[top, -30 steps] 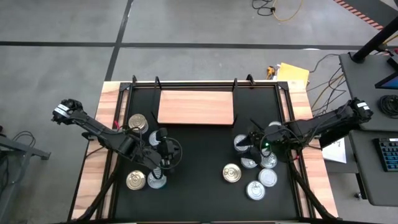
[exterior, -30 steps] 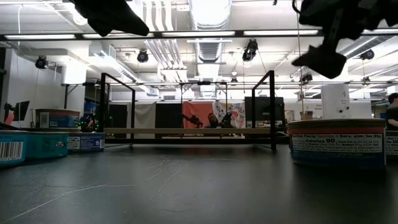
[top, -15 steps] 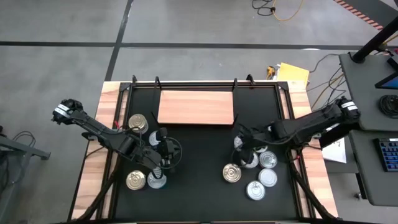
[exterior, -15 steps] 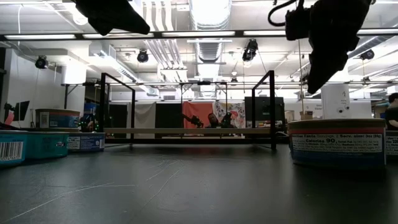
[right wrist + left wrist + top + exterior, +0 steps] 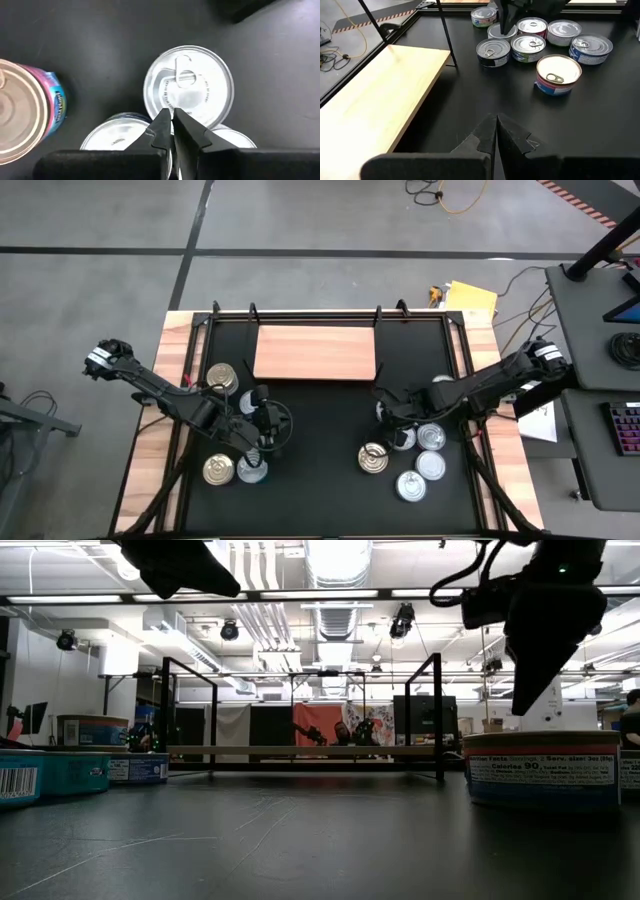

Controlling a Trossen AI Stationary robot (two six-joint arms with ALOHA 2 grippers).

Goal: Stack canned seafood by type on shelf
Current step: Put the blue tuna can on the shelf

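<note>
From overhead, the shelf lies bare at upper centre of the black counter. The right tool hangs over the upper left edge of the right-hand tin cluster, fingers pressed together on nothing. The left tool sits at lower left among four tins, also shut and empty.

At counter level, a blue-labelled tin fills the right edge, with the right arm dark above it.

The left wrist camera shows its fingers meeting, the shelf at left and the cluster far off at top.

The right wrist camera looks straight down: a silver tin lies directly beyond the closed fingertips, a gold-topped tin at left. The right arm is clearly nearer; I'd judge it must reopen before gripping.
</note>
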